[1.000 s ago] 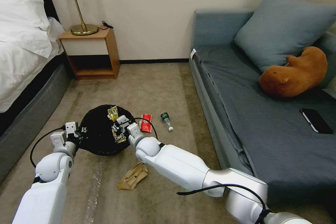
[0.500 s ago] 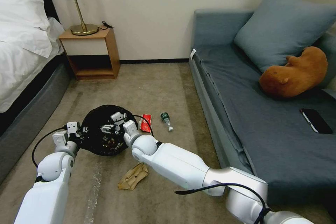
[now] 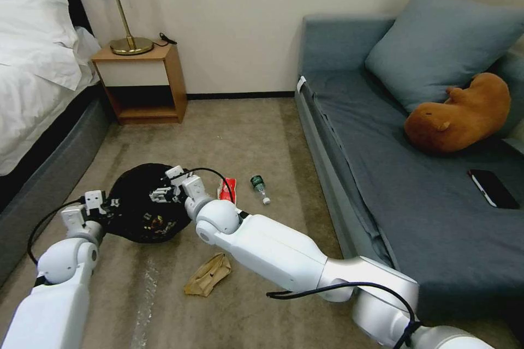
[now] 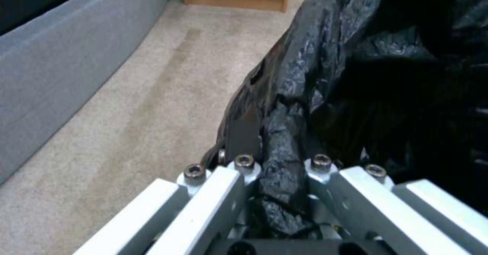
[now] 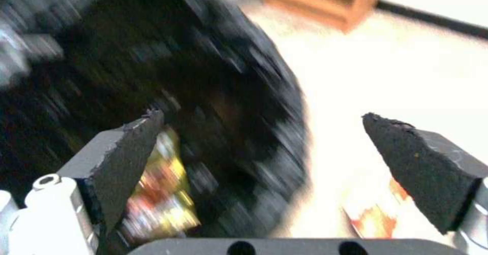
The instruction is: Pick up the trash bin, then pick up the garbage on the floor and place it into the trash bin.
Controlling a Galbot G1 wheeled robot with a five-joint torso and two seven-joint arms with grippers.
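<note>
beige carpet, left end effector (image 4: 282,171) pinching trash bin (image 3: 136,212) rim, right end effector (image 5: 264,148) spread above it

Beige carpet (image 3: 229,131) spans the floor between a white-sheeted bed (image 3: 33,92), wooden nightstand (image 3: 143,83) with brass lamp (image 3: 128,27), and blue-grey sofa (image 3: 415,191).

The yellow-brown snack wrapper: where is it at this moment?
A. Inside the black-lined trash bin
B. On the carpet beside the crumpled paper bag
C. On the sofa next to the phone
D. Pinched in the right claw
A: the yellow-brown snack wrapper lies inside the trash bin, below the right claw, whose fingers are spread and hold nothing.
</note>
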